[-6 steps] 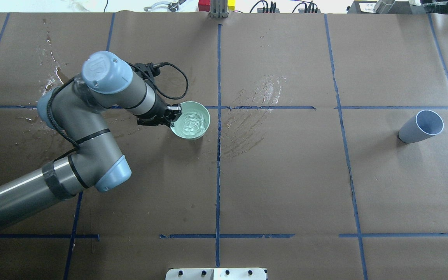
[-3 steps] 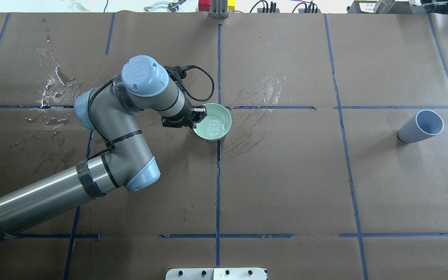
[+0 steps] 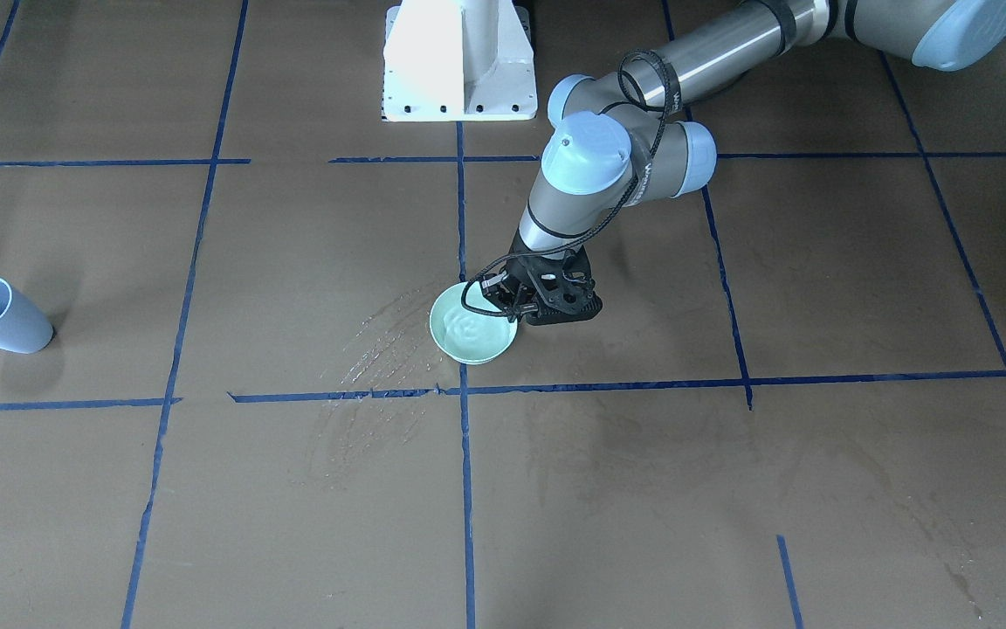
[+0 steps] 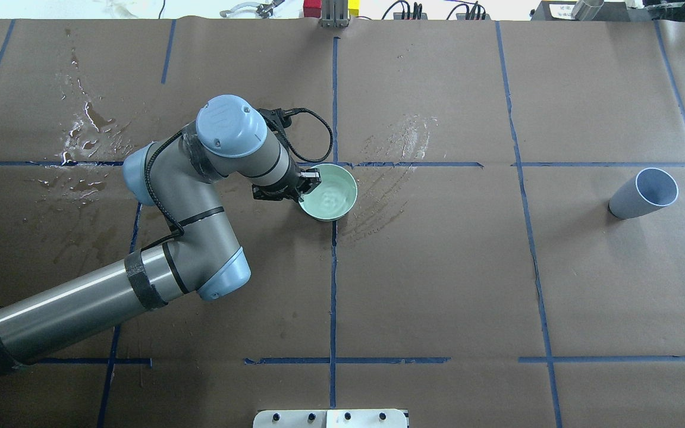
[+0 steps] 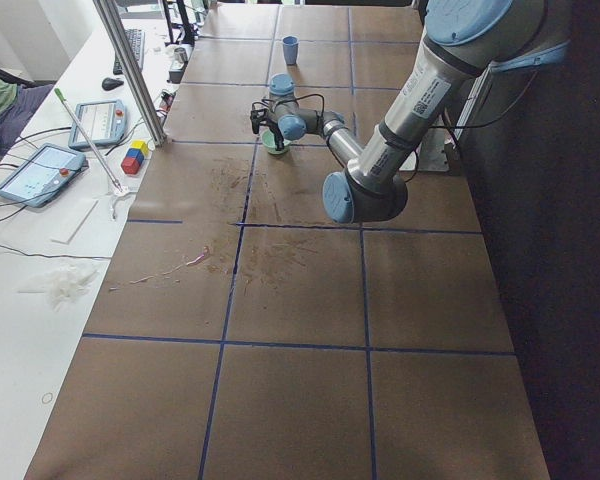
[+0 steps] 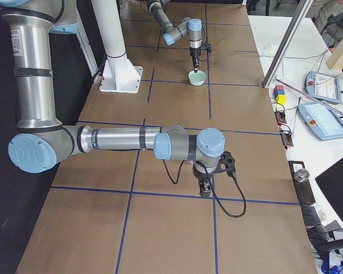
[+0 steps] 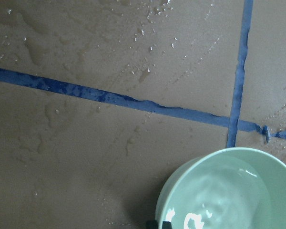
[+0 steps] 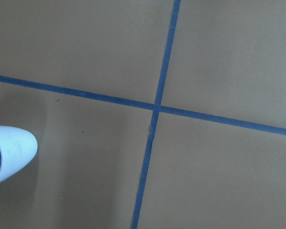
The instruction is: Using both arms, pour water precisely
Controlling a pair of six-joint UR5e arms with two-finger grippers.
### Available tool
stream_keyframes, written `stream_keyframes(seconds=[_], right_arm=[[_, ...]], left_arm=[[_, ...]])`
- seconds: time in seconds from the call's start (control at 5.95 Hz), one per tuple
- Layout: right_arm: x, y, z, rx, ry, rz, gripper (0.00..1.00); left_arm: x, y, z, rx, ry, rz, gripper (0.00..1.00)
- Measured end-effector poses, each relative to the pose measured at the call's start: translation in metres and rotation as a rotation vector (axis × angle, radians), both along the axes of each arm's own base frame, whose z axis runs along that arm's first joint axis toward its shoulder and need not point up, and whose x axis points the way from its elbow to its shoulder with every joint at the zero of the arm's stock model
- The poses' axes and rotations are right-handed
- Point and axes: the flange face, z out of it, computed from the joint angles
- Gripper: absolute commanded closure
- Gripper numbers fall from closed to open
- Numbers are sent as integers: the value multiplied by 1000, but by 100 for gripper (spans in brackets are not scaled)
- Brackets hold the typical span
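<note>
Currently the left gripper [image 4: 311, 178], jaws pinched on the rim of the mint-green bowl [image 4: 351, 185], has moved it rightward to the centre tape line [image 4: 333, 267]. The water [image 4: 333, 195] ripples inside, so the pour is still pending. Right gripper [image 6: 204, 187] jaws: cannot tell.

A white pedestal [image 3: 459, 61] stands on brown paper [image 3: 817, 279] crossed by blue tape [image 3: 861, 378], with glistening streak marks [image 4: 405, 139].

brown paper table [image 4: 437, 285] with blue tape grid [image 4: 333, 285]; white side bench [image 5: 10, 330] holding tablets [image 5: 35, 172]
</note>
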Motion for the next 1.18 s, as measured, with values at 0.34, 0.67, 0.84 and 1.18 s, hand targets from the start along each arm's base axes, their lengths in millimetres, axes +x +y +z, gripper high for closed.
stream_keyframes(seconds=[0.34, 0.67, 0.84, 1.18], right_arm=[[0, 0, -2, 6, 0, -2, 0], [-6, -3, -28, 59, 2, -14, 0], [-15, -4, -48, 99, 2, -32, 1], [-48, -4, -87, 124, -14, -45, 0]], left_arm=[[1, 1, 0, 2, -2, 2, 0], [-10, -2, -1, -4, -19, 3, 0], [-29, -1, -7, 7, -61, 20, 0], [-91, 12, 1, 60, -131, 69, 0]])
